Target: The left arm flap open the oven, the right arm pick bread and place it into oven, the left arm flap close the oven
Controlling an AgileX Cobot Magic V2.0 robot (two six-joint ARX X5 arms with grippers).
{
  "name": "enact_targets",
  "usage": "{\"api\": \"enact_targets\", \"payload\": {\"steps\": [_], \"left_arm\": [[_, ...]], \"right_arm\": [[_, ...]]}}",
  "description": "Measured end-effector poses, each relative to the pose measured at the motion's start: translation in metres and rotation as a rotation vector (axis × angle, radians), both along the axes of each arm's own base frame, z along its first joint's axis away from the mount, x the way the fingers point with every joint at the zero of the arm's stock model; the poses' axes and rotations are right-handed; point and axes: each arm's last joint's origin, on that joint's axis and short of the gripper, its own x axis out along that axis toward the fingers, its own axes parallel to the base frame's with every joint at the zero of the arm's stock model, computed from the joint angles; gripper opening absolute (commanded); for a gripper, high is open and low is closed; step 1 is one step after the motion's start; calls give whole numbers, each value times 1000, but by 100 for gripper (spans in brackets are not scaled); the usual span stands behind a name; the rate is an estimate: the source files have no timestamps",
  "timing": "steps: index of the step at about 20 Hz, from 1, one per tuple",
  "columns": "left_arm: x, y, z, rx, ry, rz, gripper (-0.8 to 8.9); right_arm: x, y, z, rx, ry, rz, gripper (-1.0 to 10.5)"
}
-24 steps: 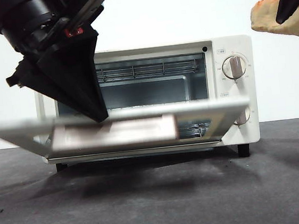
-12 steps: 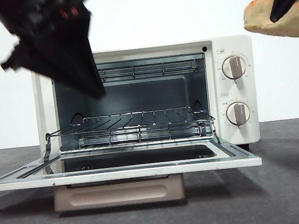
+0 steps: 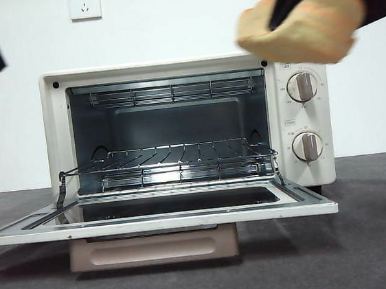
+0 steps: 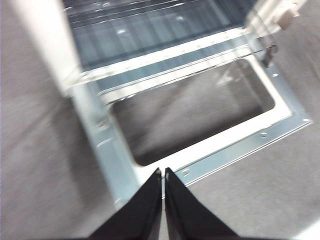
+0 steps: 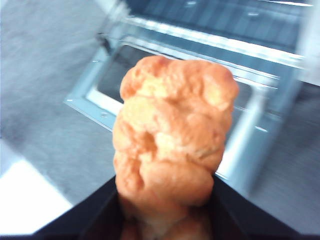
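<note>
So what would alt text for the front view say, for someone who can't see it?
A cream toaster oven sits with its door folded down flat and its wire rack bare. At upper right, the right gripper holds the bread in the air.

Oven (image 3: 300, 116) mid-bench, door (image 3: 159, 216) lying flat toward the front edge; wire rack (image 3: 167, 162) inside. Bread (image 3: 301, 26) aloft above oven's right top corner, before white wall.

You've got a plain white wall (image 3: 187, 21) back there with 1 white power outlet (image 3: 84, 3) up top, and a dark grey desk (image 3: 368, 236) under even light.
</note>
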Motion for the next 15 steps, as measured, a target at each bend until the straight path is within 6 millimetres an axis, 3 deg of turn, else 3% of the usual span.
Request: {"api": "enact_targets", "payload": {"steps": [4,15], "left_arm": [[-21,19,-4,57,16,69,16],[-41,31,3,29,-46,78,16]], "right_arm": [[13,32,-15,-9,51,41,198],[64,90,-29,-73,49,-14,198]]}}
